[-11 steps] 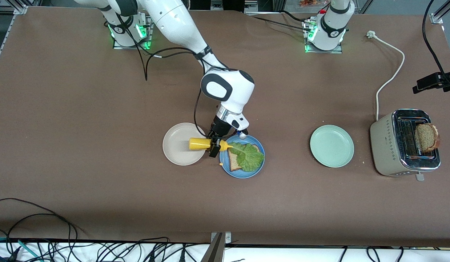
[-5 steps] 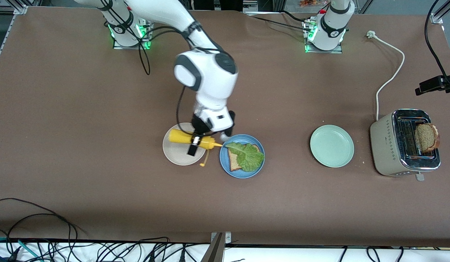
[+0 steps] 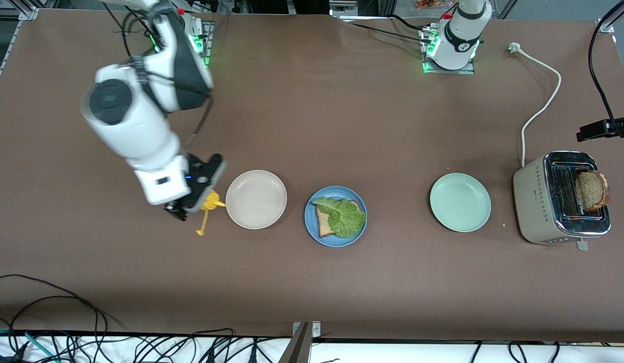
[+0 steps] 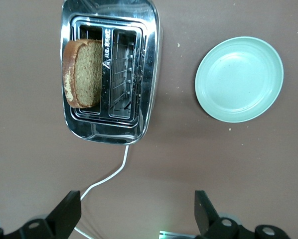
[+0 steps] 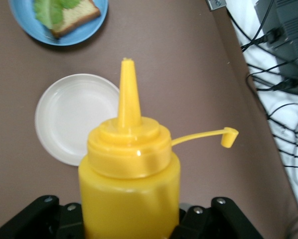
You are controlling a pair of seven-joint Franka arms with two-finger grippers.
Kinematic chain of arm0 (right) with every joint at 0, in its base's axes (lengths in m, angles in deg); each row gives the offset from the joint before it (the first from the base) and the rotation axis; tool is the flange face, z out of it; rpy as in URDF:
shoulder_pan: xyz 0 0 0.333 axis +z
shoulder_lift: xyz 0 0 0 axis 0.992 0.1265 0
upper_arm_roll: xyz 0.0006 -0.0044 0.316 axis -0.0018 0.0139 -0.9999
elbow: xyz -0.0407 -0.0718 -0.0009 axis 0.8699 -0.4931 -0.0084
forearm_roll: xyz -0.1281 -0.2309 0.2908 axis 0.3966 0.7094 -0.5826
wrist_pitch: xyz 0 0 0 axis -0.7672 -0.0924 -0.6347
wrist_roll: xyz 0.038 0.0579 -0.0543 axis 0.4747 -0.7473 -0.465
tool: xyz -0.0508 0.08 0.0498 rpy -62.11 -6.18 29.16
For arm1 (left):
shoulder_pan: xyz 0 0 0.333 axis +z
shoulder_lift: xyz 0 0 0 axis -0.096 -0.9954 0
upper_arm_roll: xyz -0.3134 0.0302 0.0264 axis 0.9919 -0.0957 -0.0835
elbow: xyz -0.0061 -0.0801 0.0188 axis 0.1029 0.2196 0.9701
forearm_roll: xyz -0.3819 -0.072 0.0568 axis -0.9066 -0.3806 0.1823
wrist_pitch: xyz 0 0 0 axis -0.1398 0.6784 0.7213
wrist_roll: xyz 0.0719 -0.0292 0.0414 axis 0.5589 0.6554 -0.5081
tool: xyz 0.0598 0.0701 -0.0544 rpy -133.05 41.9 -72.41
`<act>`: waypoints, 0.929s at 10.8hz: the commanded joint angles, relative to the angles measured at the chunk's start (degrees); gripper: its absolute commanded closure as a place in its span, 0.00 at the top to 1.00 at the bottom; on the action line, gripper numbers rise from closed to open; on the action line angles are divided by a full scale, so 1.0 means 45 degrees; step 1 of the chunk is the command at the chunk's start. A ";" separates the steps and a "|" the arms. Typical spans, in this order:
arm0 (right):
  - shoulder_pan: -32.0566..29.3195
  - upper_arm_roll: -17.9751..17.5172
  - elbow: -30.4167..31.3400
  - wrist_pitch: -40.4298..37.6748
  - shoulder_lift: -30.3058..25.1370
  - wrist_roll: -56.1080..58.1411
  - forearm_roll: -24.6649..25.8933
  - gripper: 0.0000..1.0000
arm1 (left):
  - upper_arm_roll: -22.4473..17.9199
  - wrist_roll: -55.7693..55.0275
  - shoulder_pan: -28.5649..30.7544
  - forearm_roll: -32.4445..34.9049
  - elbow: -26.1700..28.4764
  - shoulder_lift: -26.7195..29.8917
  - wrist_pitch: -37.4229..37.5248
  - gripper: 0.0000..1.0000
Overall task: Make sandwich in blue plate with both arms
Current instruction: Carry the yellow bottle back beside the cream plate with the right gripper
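Front view shows the right gripper [image 3: 183,206] up over bare tabletop [image 3: 342,126] toward the right arm's end, just beside the beige-white plate [image 3: 256,199]. Its fingers are clamped on a yellow squeeze bottle [image 5: 129,184], whose nozzle is uncapped; the tethered cap [image 5: 229,137] dangles free on its strap.

On the blue plate [image 3: 312,229], between the beige-white plate and the mint-green plate [image 3: 460,202], lies one slice of brown bread [image 3: 324,225] with a ruffled lettuce leaf [image 3: 345,216] on top. The sandwich looks half built: the second slice [image 4: 83,73] stands in a slot of the toaster [image 4: 110,74] at the left arm's end of the tabletop.

The left gripper [image 4: 138,215] hangs over the toaster and the mint-green plate, its fingers wide apart and holding nothing; that arm is coming down slowly toward the toaster.

Risks, as I judge them:
- The open nozzle could drip sauce on the tabletop if the bottle tips or is squeezed harder.
- A tilted set-down could topple the bottle, and the loose cap could catch on the plate rim.
- The toaster slot is narrow; a misaligned reach could strike the chrome housing or crush the bread.
- The top slice could land askew on the springy leaf and slide off.
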 commanded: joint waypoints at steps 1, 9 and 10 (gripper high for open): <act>-0.2076 -0.0293 0.2723 0.0131 -0.1526 0.4090 -0.3942 0.00 | -0.0021 0.0156 0.0251 0.0461 -0.1030 -0.1198 -0.0140 1.00; -0.6593 -0.0274 0.3939 -0.4200 0.0167 1.3354 -0.9791 0.00 | -0.0002 0.3824 0.2223 -0.0024 -0.1092 -0.2879 -0.2755 1.00; -0.6906 -0.0274 0.3999 -0.4727 0.0578 1.4042 -1.0302 0.00 | -0.0002 0.3905 0.2264 -0.0220 -0.1092 -0.3016 -0.3010 1.00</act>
